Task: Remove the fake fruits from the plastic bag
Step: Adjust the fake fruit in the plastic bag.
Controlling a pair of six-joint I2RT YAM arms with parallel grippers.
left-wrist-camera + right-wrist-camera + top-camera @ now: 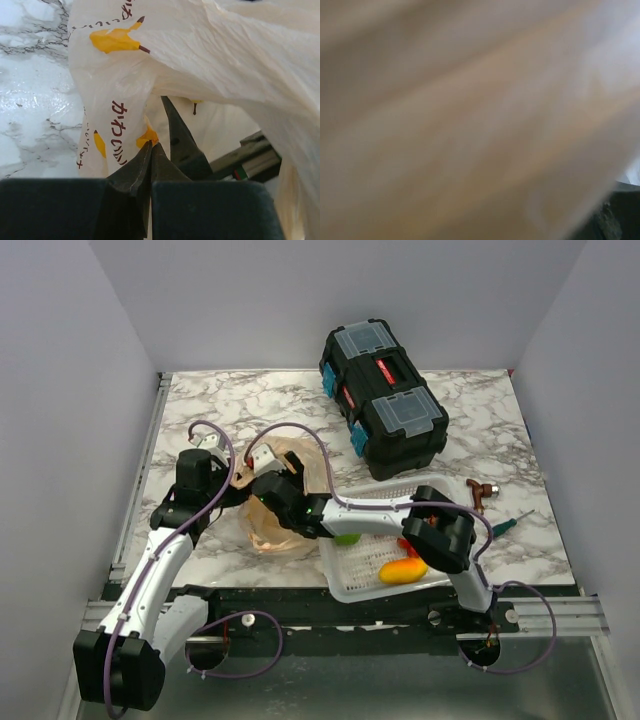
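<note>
The peach-tan plastic bag (272, 532) lies crumpled on the marble table left of centre. In the left wrist view it (210, 55) shows yellow and brown print. My left gripper (242, 477) is at the bag's upper left edge, its jaws shut on a fold of the plastic (151, 145). My right gripper (278, 492) reaches into the bag's mouth from the right, and one of its fingers shows in the left wrist view. The right wrist view shows only blurred tan plastic (470, 120). No fruit shows clearly inside the bag. A red piece (408, 545) lies in the basket, half hidden by the right arm.
A white mesh basket (345, 585) at front right holds a green ball (347, 538) and an orange-yellow oblong fruit (402, 569). A black toolbox (385, 400) stands at the back. A small brown object (478, 493) and a green-handled screwdriver (508, 524) lie at the right.
</note>
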